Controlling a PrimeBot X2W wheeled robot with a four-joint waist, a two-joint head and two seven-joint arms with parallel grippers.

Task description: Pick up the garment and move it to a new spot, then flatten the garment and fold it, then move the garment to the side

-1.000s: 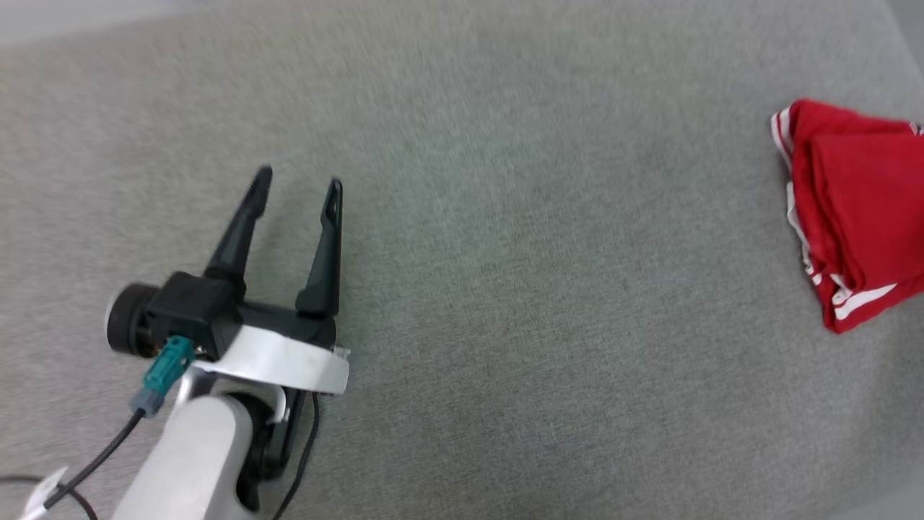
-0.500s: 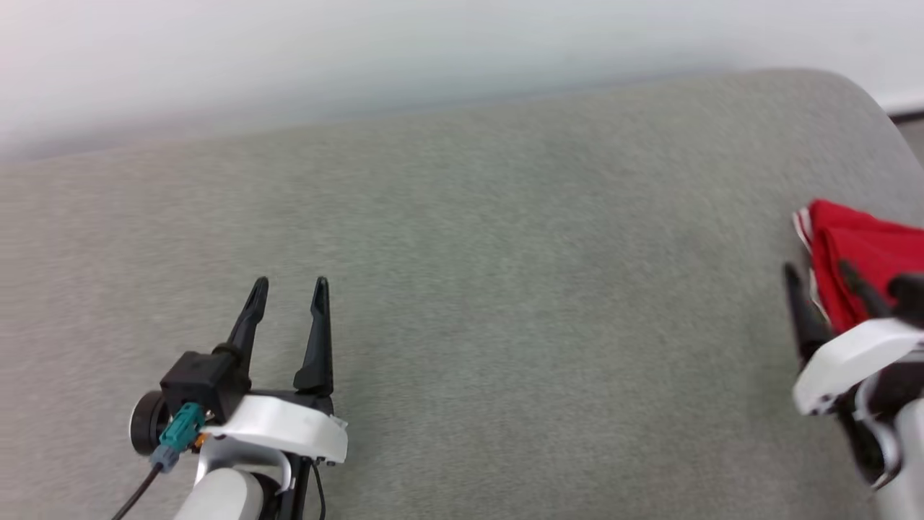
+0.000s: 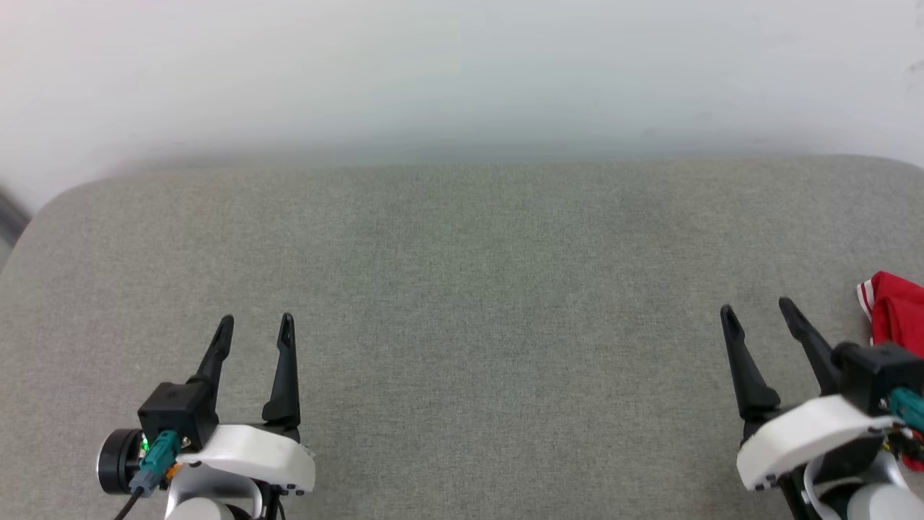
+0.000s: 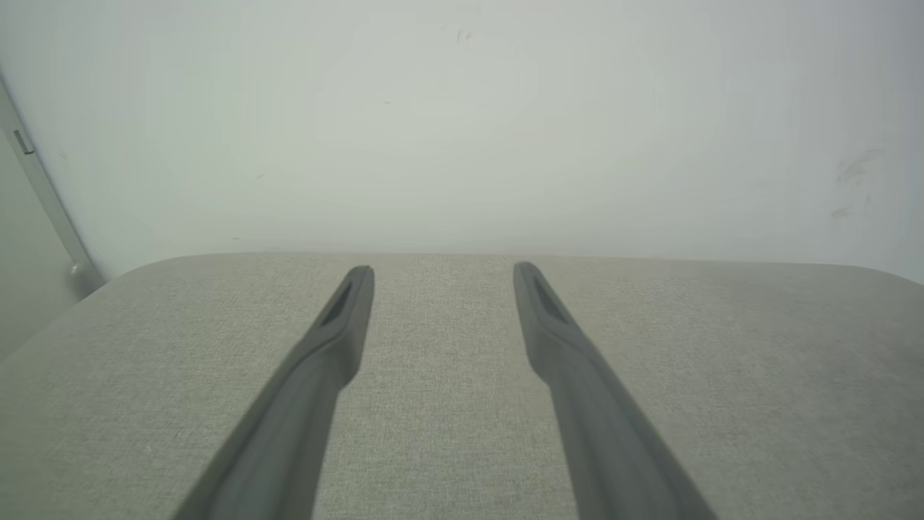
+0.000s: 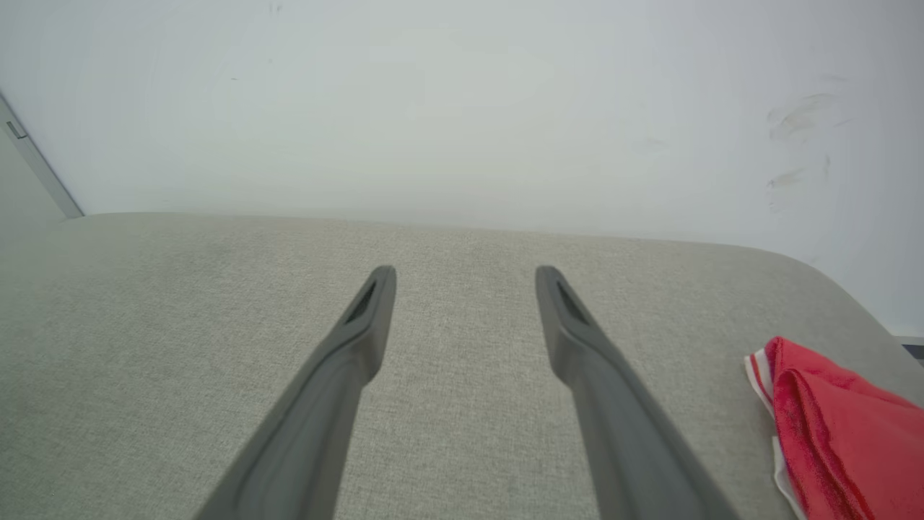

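The garment (image 3: 899,313) lies folded, red with red-and-white striped trim, at the far right edge of the grey fabric surface (image 3: 462,289); the right wrist view has the garment (image 5: 837,426) at its lower right. My right gripper (image 3: 758,310) stands open just left of the garment, apart from it, with nothing between its fingers. My left gripper (image 3: 256,325) is open at the lower left, far from the garment and holding nothing. In each wrist view the two fingers of the left gripper (image 4: 442,271) and the right gripper (image 5: 465,274) are spread over bare fabric.
A pale wall (image 3: 462,72) rises directly behind the padded surface. The surface has rounded far corners, one at the left (image 3: 50,209) and one at the right (image 5: 830,274). A grey vertical strip (image 4: 43,202) runs along the wall at the far left.
The head camera has tilted up, bringing the wall into view. The right gripper has come into view at the lower right, and the left gripper sits lower in the picture. The garment lies as before.
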